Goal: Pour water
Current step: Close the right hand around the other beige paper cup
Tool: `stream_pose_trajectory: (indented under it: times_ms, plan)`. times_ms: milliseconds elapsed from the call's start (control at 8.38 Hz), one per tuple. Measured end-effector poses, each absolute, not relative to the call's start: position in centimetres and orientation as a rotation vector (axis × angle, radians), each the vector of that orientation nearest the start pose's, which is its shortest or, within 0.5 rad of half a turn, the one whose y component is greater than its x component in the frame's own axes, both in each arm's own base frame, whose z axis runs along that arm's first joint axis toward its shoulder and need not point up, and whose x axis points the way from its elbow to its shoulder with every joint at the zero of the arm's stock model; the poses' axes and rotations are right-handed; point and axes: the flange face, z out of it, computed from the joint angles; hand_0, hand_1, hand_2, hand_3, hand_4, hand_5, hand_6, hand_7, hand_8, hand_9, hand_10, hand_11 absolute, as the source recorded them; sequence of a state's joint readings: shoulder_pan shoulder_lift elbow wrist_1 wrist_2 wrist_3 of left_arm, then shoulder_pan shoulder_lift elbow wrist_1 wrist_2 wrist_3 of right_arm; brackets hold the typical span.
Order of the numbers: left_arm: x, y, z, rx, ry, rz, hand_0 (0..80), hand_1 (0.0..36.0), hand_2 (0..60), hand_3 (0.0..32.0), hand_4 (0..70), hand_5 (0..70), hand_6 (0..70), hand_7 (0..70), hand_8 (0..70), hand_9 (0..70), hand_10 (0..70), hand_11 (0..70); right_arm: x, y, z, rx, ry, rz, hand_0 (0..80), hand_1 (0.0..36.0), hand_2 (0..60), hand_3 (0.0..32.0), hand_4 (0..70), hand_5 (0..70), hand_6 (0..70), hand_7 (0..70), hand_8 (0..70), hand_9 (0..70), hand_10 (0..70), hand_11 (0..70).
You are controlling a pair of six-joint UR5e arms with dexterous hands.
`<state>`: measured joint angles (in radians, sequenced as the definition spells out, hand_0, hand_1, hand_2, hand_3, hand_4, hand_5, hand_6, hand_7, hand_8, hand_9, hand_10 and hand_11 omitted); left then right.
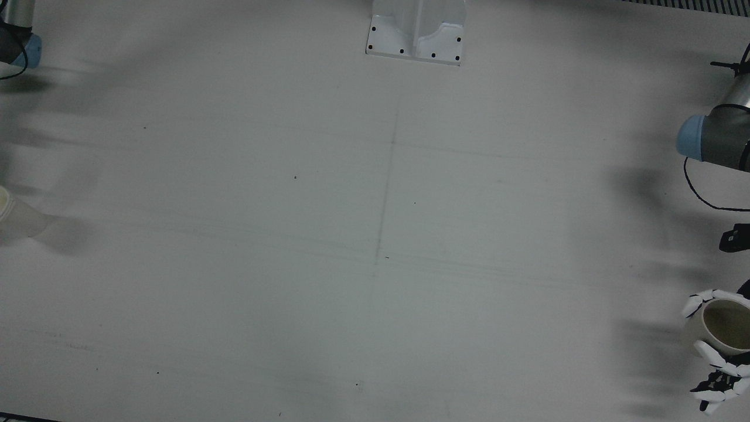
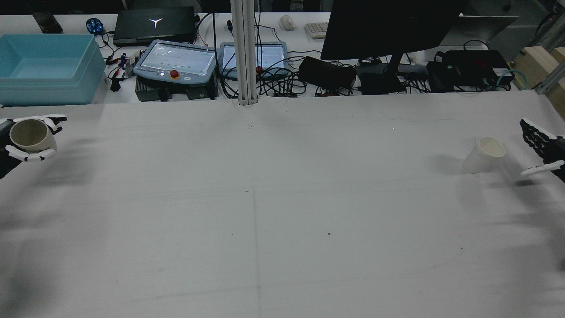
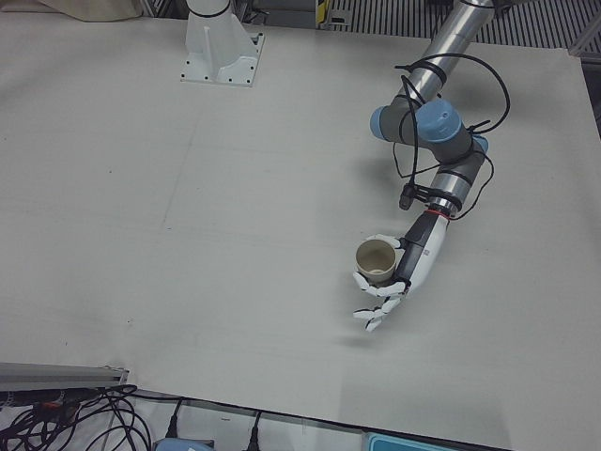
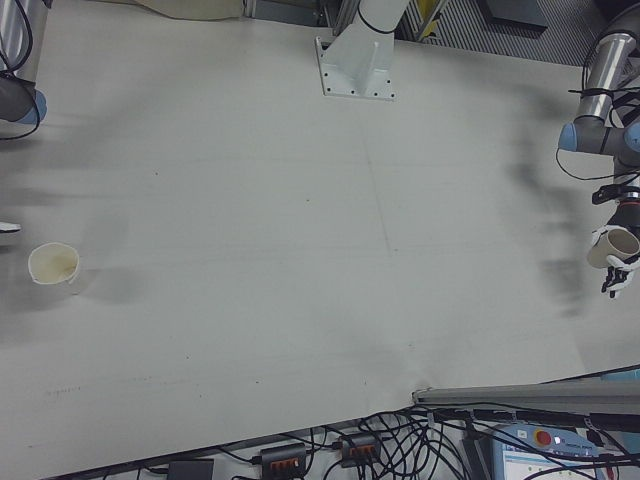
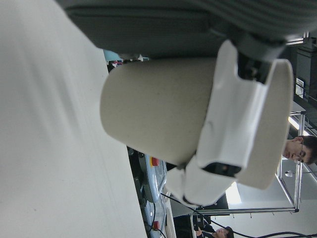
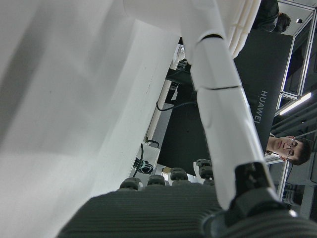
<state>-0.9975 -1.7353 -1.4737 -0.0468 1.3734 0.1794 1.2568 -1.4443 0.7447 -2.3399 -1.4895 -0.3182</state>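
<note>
My left hand is shut on a beige cup, held upright at the table's far left edge in the rear view. The same cup shows in the left-front view with the left hand wrapped round it, and the cup fills the left hand view under white fingers. A white paper cup stands on the table at the right, tilted in the view. My right hand is open just right of it, not touching. The right hand view shows the white cup at the top, partly behind a finger.
The white pedestal base sits at the table's robot side. Beyond the far edge lie a blue bin, teach pendants, a monitor and cables. An upright post stands at that edge. A person shows behind in the hand views.
</note>
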Motion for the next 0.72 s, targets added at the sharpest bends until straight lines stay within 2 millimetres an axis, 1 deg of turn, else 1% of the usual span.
stream_pose_trajectory:
  times_ms: [119,239,358,478,597,716]
  plan:
    - [18.0,-56.0,64.4,-0.231,2.099,-1.825,80.0,36.0,60.0,0.0,70.0,70.0,17.9,26.9,12.4,8.5,7.6,13.5,-2.2,-48.9,92.0,-0.095,2.673,-2.283,80.0,31.3,0.0,3.8,0.0,5.4,2.8,0.0,0.0,0.0,0.0,0.0]
    - [17.9,-56.0,64.5,-0.232,2.098,-1.826,80.0,36.0,60.0,0.0,70.0,70.0,18.1,27.1,12.5,8.7,7.8,13.8,-3.5,-49.3,91.4,-0.092,2.69,-2.265,80.0,32.3,0.2,3.2,0.0,9.5,3.6,0.0,0.0,0.0,0.0,0.0]
    - [17.9,-56.0,64.6,-0.232,2.096,-1.828,80.0,36.0,60.0,0.0,70.0,70.0,18.0,26.9,12.5,8.7,7.8,13.8,-4.9,-49.8,90.7,-0.088,2.703,-2.241,80.0,33.7,4.6,0.8,0.0,17.1,4.5,0.4,0.0,0.0,0.0,0.0]
    - [17.9,-55.9,64.6,-0.232,2.095,-1.828,80.0,36.0,60.0,0.0,70.0,70.0,18.1,26.8,12.6,8.8,7.8,13.8,-6.7,-50.4,89.7,-0.082,2.714,-2.21,80.0,33.5,5.8,0.0,0.3,22.4,5.8,3.0,0.1,0.0,0.0,0.0]
    - [17.9,-55.9,64.8,-0.231,2.093,-1.829,80.0,36.0,60.0,0.0,70.0,70.0,18.3,26.9,12.7,8.9,8.1,14.2,-8.4,-50.8,88.9,-0.078,2.717,-2.186,80.0,34.0,8.4,0.0,2.0,28.3,6.7,5.5,0.5,0.0,0.0,0.0]
    - [17.9,-55.9,65.0,-0.231,2.093,-1.829,80.0,36.0,60.0,0.0,70.0,70.0,18.3,26.9,12.6,8.9,8.2,14.4,-10.0,-51.0,88.3,-0.077,2.711,-2.169,80.0,35.8,11.9,0.0,2.2,37.6,6.7,5.6,0.4,0.0,0.0,0.0]
